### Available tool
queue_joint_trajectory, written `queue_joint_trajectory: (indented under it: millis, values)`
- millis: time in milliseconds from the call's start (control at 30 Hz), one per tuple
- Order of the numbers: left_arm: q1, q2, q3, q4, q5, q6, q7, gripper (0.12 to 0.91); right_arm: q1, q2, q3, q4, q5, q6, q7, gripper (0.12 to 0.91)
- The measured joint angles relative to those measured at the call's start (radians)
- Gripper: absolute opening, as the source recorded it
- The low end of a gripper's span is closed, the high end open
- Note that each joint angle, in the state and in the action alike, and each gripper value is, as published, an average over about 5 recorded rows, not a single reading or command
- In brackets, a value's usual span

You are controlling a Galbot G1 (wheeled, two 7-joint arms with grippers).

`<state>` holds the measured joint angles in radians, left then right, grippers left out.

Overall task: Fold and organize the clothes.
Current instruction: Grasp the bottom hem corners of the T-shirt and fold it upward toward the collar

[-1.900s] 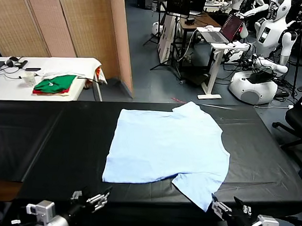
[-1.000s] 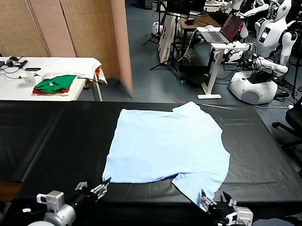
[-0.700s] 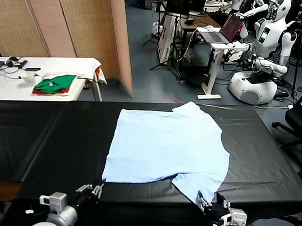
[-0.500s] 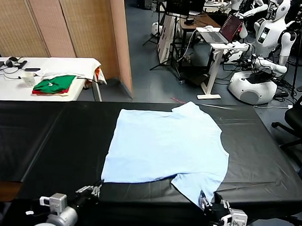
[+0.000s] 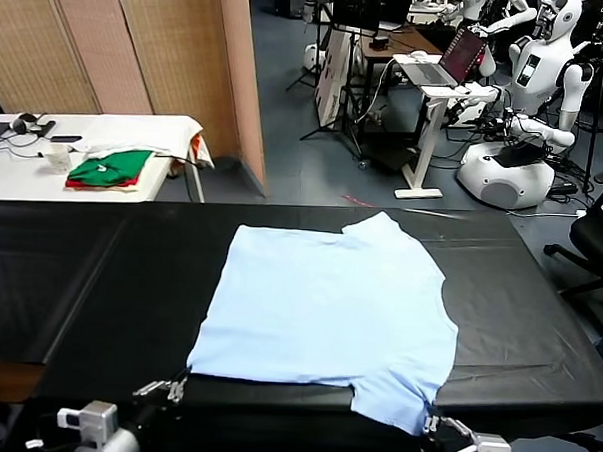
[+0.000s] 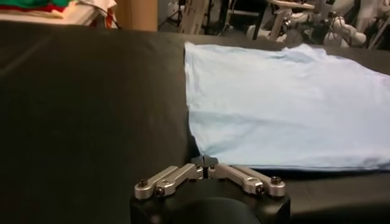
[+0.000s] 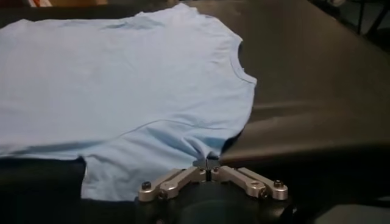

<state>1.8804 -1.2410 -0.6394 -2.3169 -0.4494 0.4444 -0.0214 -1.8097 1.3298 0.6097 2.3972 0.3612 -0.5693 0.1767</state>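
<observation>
The pale blue T-shirt (image 5: 328, 302) lies spread flat on the black table (image 5: 79, 276), collar at the right side and plain side up. Its near hem reaches the table's front edge. My left gripper (image 5: 177, 388) sits at the front left corner of the shirt. In the left wrist view that gripper (image 6: 204, 161) is shut on the hem corner of the shirt (image 6: 280, 103). My right gripper (image 5: 435, 424) is at the front right, by the near sleeve. In the right wrist view it (image 7: 207, 163) is shut on a pinch of sleeve fabric of the shirt (image 7: 122, 79).
A white side table (image 5: 13, 178) at the back left holds folded green and red garments (image 5: 109, 168). A wooden partition (image 5: 139, 44) stands behind it. A laptop desk (image 5: 438, 77), white robots (image 5: 527, 106) and an office chair (image 5: 596, 239) stand beyond and right of the table.
Both grippers came in to the shirt's near edge and shut on it. The near hem and sleeve have since been drawn toward the table's front edge.
</observation>
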Motion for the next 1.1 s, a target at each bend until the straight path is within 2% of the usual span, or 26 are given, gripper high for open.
queue_joint_trajectory:
  millis: [300, 433, 600, 1100]
  values:
    - [-0.105, -0.054, 0.043, 0.046, -0.012, -0.072, 0.03, 0.147, 0.171, -0.031, -0.02, -0.134, 0.003, 0.047, -0.004, 0.141]
    - [-0.191, -0.07, 0.059, 0.088, -0.017, -0.083, 0.026, 0.147, 0.248, -0.034, -0.036, -0.212, 0.006, 0.068, -0.007, 0.141]
    - [-0.284, -0.088, 0.076, 0.141, -0.017, -0.109, 0.0, 0.147, 0.326, -0.042, -0.059, -0.294, 0.002, 0.077, -0.007, 0.141]
    - [-0.472, -0.037, 0.159, 0.314, 0.027, -0.11, -0.003, 0.147, 0.475, -0.063, -0.093, -0.412, -0.009, 0.06, 0.008, 0.141]
